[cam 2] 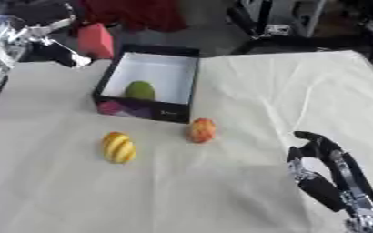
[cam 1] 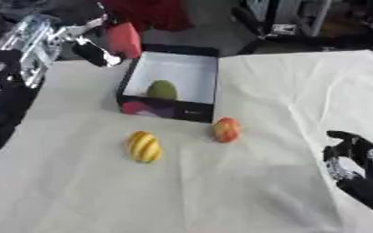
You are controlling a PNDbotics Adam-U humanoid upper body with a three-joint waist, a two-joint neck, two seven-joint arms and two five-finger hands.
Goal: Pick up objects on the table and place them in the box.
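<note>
Two fruits wait outside the box (cam 1: 170, 111): a striped yellow one (cam 1: 143, 146), lying on its side, and a red-orange one (cam 1: 226, 129) nearer your right hand (cam 2: 325, 182), fingers relaxed. One green fruit (cam 1: 163, 89) lies inside. Your left hand (cam 1: 90, 45) pinches a red block (cam 1: 125, 40) just beside the box's far-left corner.

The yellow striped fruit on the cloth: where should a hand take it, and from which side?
The yellow striped fruit lies on its side, long axis running roughly away from the robot, with open cloth all around. Probably best to come from above and close across its narrower middle, fingers on one flank and thumb on the other. The right hand rests low at the right; the left hand, holding a red block, is up by the box.
</note>
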